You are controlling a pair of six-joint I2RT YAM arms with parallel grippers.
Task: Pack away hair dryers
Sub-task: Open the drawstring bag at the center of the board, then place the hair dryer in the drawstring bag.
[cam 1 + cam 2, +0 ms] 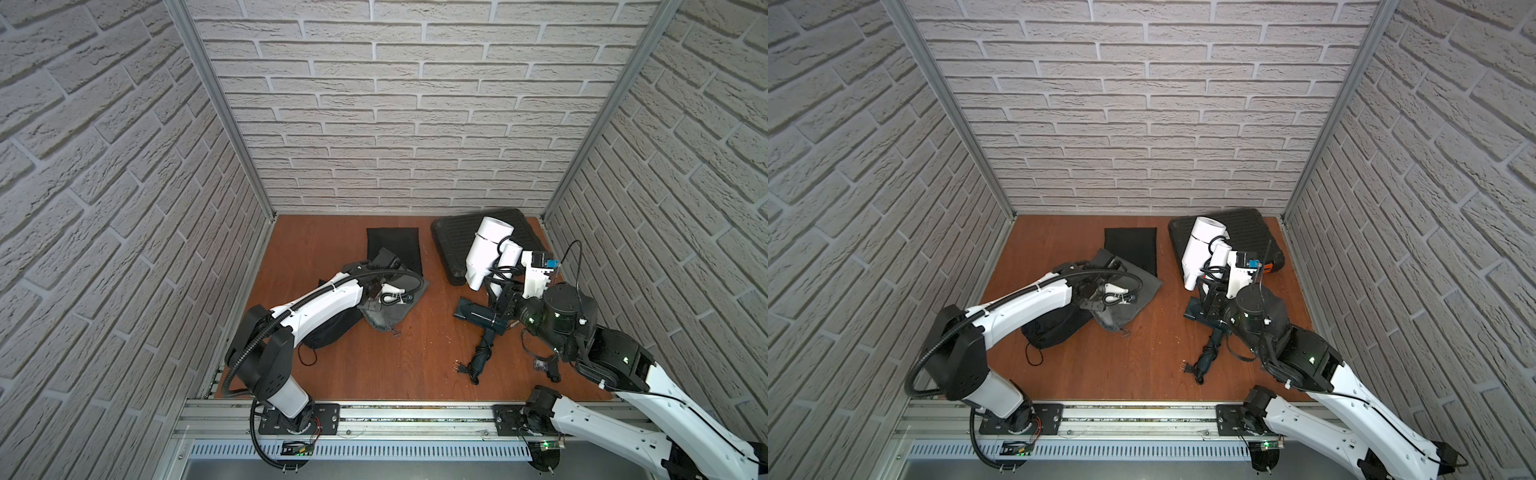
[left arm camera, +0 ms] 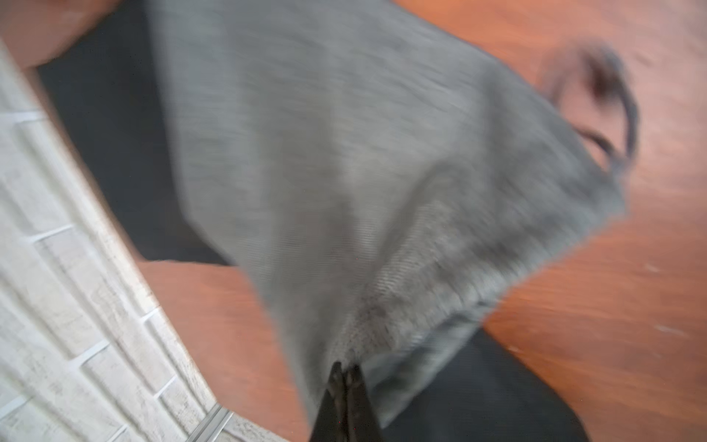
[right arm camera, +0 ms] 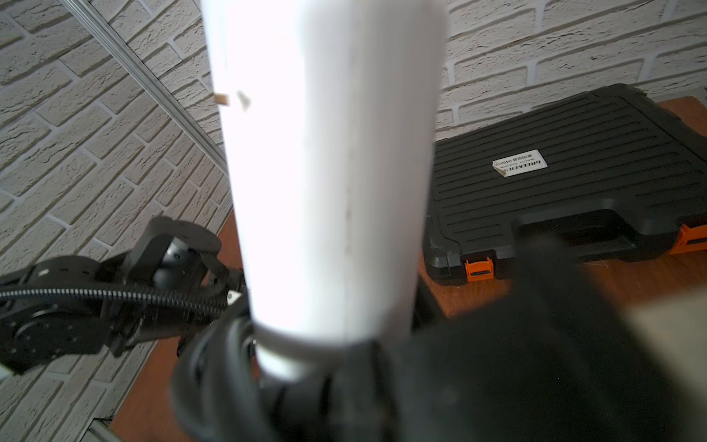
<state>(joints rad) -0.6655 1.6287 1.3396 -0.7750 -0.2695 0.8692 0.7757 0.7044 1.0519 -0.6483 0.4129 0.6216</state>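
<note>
Grey cloth first: the left gripper [image 2: 346, 373] had its jaws pinched tight on the edge of a grey pouch [image 2: 363, 172], which draped down to the wooden table [image 1: 395, 365], left of centre. Over on the right, the right gripper [image 1: 500, 282] was clamped round the cord-wrapped handle of the white hair dryer [image 1: 484, 249], held up by the black hard case [image 1: 449, 249] at the far right. Beneath that arm a teal hair dryer [image 1: 478, 316] lay on the table, cord trailing nearward. Far centre sat a flat black pouch [image 1: 397, 245].
</note>
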